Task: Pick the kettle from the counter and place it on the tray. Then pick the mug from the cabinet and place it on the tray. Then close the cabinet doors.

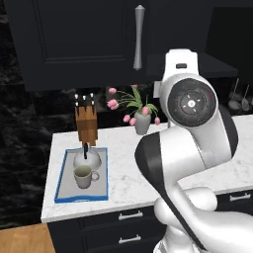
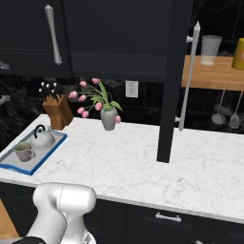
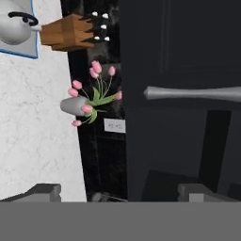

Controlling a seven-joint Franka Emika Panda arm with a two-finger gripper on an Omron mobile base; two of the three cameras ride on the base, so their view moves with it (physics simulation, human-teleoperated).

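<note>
Cabinet door (image 3: 183, 94) handle (image 3: 193, 92) just ahead of pincer (image 3: 120, 190); jaws wide, empty.

You get flat, even rendered light, bright white counter (image 2: 143, 162), black cabinet (image 1: 74, 44) so dark its panel lines barely read, soft highlight along the door handle (image 3: 193, 92), faint shadows under the vase (image 2: 108, 119) (edges slightly soft everywhere), no glare, no edge distortion.
</note>
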